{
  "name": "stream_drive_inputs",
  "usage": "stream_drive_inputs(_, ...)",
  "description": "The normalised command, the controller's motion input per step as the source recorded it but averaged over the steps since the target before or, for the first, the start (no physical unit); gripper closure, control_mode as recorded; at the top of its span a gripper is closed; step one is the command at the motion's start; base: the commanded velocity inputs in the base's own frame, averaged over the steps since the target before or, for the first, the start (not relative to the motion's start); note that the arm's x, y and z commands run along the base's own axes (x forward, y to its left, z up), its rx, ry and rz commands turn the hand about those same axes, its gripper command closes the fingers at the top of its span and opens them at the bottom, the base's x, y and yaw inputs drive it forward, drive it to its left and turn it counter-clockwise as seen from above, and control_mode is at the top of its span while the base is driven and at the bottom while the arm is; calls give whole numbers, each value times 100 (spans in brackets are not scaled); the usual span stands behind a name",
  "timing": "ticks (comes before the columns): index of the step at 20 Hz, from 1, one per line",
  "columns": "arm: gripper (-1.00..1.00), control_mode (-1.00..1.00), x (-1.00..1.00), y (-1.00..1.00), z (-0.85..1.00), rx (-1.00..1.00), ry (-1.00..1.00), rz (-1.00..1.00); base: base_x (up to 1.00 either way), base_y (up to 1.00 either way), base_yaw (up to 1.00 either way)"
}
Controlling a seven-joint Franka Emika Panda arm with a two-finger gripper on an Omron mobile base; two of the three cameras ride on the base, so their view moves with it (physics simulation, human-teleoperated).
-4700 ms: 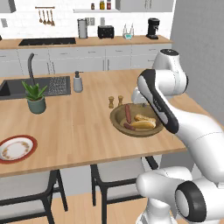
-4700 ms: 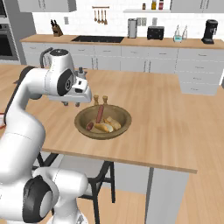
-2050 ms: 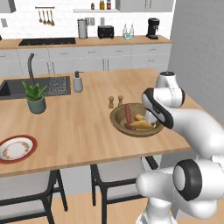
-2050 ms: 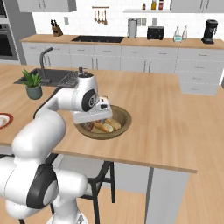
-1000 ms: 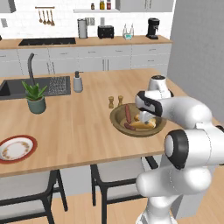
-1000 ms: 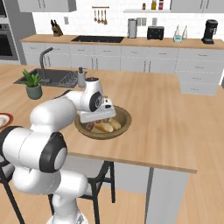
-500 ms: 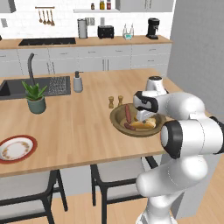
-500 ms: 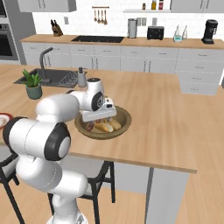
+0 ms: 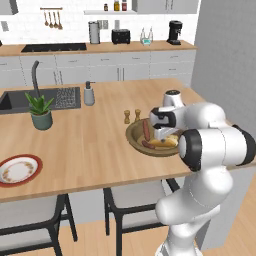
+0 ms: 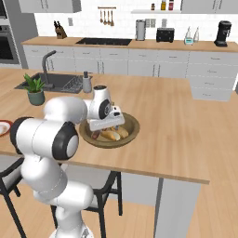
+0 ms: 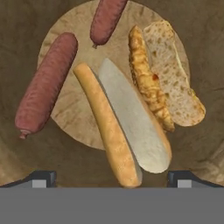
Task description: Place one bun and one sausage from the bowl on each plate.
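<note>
claw (image 11: 112, 179) now lower over bowl (image 9: 134, 134), tips wide apart astride a bun (image 11: 127, 127)

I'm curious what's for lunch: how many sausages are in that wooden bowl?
2. In the hand view, one sausage lies at the left of the bowl, and the other sausage is at the top, partly cut off by the picture's edge.

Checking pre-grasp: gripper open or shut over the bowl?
Open. In the hand view the gripper has its fingertips wide apart, straddling a split bun in the wooden bowl, nothing gripped.
</note>
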Motion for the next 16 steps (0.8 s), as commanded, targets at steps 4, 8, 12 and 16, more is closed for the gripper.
stream_drive_inputs(4, -100, -100, 14, 0, -14, -3, 0, 0, 0, 0, 0)
stream_drive_inputs(8, -100, -100, 5, 0, -18, 0, 0, 0, 0, 0, 0)
stream_drive_inputs(12, -100, -100, 4, 0, -12, 0, 0, 0, 0, 0, 0)
stream_drive_inputs(16, -100, -100, 0, 0, -6, 0, 0, 0, 0, 0, 0)
